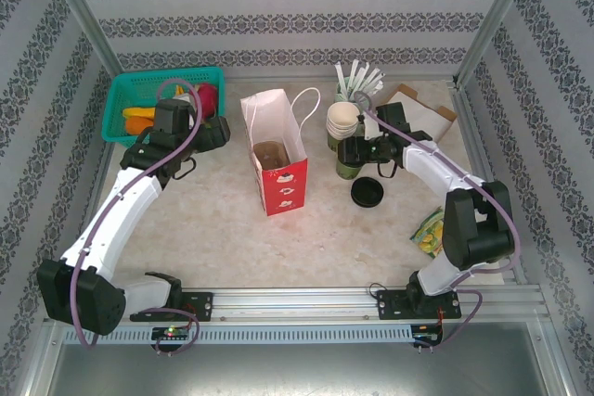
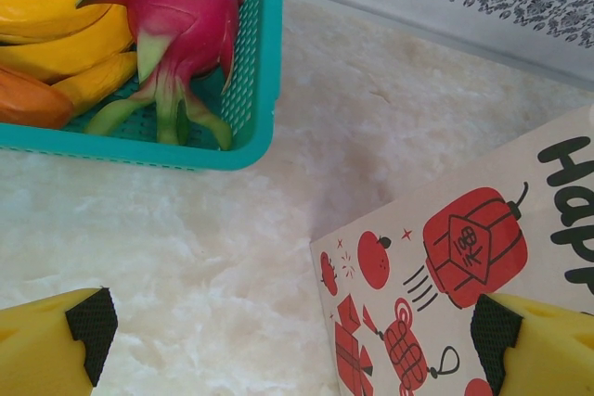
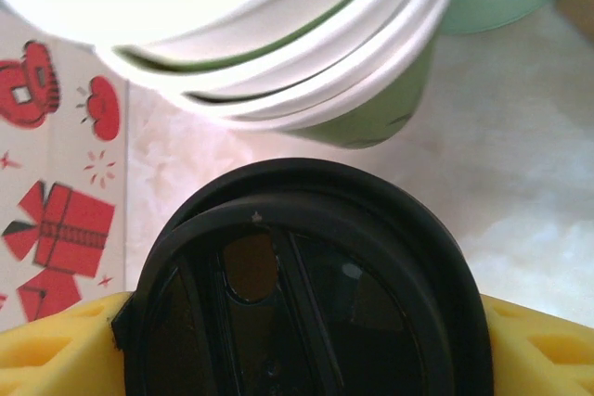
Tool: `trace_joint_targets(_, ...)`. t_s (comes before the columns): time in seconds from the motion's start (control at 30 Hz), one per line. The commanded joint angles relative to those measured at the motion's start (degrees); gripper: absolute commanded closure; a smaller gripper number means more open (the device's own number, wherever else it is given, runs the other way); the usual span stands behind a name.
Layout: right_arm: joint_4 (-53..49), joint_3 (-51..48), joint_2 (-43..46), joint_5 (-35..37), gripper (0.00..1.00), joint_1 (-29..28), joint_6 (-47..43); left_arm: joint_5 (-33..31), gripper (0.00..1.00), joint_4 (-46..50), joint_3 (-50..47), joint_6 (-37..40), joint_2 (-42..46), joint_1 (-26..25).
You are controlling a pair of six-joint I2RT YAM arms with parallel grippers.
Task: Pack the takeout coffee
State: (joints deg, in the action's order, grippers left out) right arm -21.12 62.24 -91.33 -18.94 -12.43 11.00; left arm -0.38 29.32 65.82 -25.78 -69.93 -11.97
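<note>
coffee: takeout coffee (image 3: 306, 294) sits upright on the worktop (image 1: 213, 229), right of centre toward the far edge. Lid is on. The right wrist view gives me the black lid from above, sip hole and ribs. The overhead gives me its place but little of the cup itself.
right gripper: right gripper (image 3: 304, 308) is around the coffee, one yellow finger on each side just under the lid rim. I can't tell whether the pads press the wall or just flank it.
cup stack: stack of lidless cups (image 3: 278, 62) stands just beyond the coffee on the far side, white rims nested, green wall below. Right wrist view reads them as nearly touching the lid. Overhead shows them side by side.
bag: paper bag (image 1: 278, 178) stands open and upright at mid-worktop, just left of the coffee. Overhead shows something brown inside; I can't tell what. Both wrist views give me its red prints.
loose lid: loose black lid (image 1: 367, 193) lies flat on the near side of the coffee, apart from it.
left gripper: left gripper (image 2: 292, 326) has its fingers spread wide with nothing between them, over bare worktop between basket and bag.
basket: teal basket (image 2: 139, 150) in the far left corner. Left wrist view shows a dragon fruit (image 2: 181, 16) and bananas (image 2: 56, 25) in it.
right side: cardboard box (image 1: 422, 110) in the far right corner, yellow-green packet (image 1: 429, 232) by the right edge.
</note>
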Motion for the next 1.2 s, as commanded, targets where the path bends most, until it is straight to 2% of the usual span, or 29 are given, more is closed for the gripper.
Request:
trace_joint_targets(0.0,-5.88,-2.74,2.08,-1.18,0.22,-1.98,2.19,0.39,0.0,-1.31,-0.97,0.71,1.98,0.48)
trace_joint_targets(0.1,-6.8,-4.89,4.68,1.59,0.22,-3.92,3.5,0.86,0.0,-1.7,-1.44,0.73,2.38,0.48)
trace_joint_targets(0.43,-9.81,-11.08,12.1,4.04,0.2,-8.33,7.52,3.61,0.0,-1.81,-0.5,0.23,1.74,0.47)
trace_joint_targets(0.8,-10.35,-16.1,17.94,5.7,0.17,-10.18,8.96,4.95,0.0,-3.43,-0.72,-1.12,1.15,0.48)
trace_joint_targets(1.0,-11.31,-14.76,18.46,6.91,0.12,-10.6,9.21,5.04,0.0,-3.22,-0.78,-1.2,0.89,0.46)
trace_joint_targets(1.07,-11.44,-14.32,18.62,7.17,0.09,-10.65,9.78,5.12,0.0,-3.31,-0.78,-1.18,0.76,0.46)
trace_joint_targets(1.1,-11.64,-13.81,18.64,7.25,0.03,-10.61,10.44,5.29,0.0,-3.33,-0.78,-1.17,0.76,0.48)
trace_joint_targets(1.17,-12.63,-12.45,18.73,7.54,0.02,-10.63,12.2,5.48,0.0,-3.32,-0.7,-0.86,0.68,0.47)
